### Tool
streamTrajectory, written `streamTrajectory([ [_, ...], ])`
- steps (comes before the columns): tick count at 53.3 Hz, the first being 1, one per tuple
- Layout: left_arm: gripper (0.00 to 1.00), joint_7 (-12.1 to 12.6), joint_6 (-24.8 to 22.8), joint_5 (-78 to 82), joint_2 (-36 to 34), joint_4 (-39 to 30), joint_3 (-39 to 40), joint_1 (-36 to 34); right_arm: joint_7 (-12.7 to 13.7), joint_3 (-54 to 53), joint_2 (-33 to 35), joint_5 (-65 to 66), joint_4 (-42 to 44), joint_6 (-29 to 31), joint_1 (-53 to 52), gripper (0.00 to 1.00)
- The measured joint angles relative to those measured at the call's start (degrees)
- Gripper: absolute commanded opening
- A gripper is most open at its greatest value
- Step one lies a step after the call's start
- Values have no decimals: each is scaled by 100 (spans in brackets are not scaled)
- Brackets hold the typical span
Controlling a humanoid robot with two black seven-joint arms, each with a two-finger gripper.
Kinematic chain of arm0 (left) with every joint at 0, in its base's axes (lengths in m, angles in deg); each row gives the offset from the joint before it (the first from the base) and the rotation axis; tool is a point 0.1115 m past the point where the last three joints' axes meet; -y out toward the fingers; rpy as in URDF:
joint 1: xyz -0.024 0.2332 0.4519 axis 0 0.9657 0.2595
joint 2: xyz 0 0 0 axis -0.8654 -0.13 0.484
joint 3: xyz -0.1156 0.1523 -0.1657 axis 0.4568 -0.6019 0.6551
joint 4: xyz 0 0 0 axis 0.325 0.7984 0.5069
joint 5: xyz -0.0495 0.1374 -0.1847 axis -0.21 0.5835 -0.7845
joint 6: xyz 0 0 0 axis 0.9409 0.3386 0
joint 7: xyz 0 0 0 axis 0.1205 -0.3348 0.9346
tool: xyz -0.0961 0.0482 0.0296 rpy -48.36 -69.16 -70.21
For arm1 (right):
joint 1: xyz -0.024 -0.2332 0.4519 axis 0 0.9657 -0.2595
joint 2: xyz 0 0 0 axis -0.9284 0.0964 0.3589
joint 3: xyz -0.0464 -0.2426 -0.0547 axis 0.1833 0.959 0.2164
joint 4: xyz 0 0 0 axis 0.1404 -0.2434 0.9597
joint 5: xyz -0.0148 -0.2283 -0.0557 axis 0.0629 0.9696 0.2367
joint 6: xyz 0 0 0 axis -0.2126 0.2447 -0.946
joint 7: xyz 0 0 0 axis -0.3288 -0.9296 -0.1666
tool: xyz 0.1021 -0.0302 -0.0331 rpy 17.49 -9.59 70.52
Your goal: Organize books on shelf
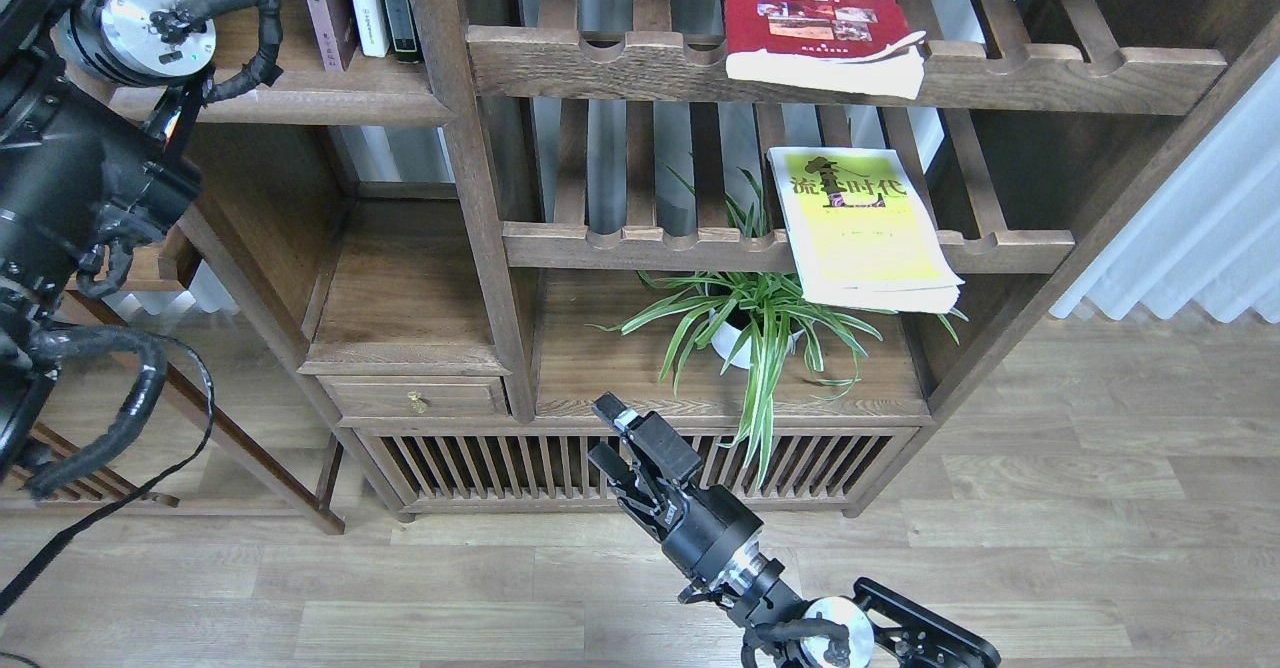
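In the head view, the right gripper [608, 432] is seen at lower centre, its two fingers parted and empty, in front of the low slatted cabinet front. The yellow-green book [862, 230] lies flat on the middle slatted rack, well up and right of that gripper. The red book [815, 18] lies on the upper rack, at top centre. The maroon book [318, 3] stands on the solid shelf [320, 98] at upper left. The left gripper is out of frame.
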Motion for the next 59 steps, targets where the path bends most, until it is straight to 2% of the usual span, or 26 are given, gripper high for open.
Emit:
streamTrajectory([
  [3, 54, 0, -51, -248, -2, -115, 13, 61, 0, -2, 0, 0, 0, 0, 0, 98],
  [10, 60, 0, -96, -954, -6, -570, 80, 291, 0, -63, 0, -1, -24, 0, 1, 98],
  [14, 74, 0, -97, -1305, -24, -933, 195, 462, 0, -132, 0, -7, -88, 0, 1, 98],
  [18, 82, 0, -92, -1607, -37, -1259, 323, 613, 0, -233, 0, -24, -189, 0, 1, 98],
  [23, 98, 0, -89, -1835, -50, -1526, 424, 743, 1, -352, 0, -37, -282, 0, 1, 98],
  [45, 97, 0, -226, -2031, 30, -3154, 513, 1621, 8, -690, 0, -48, -515, 0, -72, 98],
  [48, 95, 0, -347, -2056, 30, -3304, 513, 1768, 8, -698, 0, -49, -505, 0, -73, 98],
  [54, 91, 0, -918, -2082, 10, -3407, 523, 1963, 2, -723, 0, -51, -473, 0, -73, 98],
  [59, 99, -1, -1194, -2088, 11, -3473, 523, 2067, -2, -774, 0, -51, -457, 0, -73, 98],
])
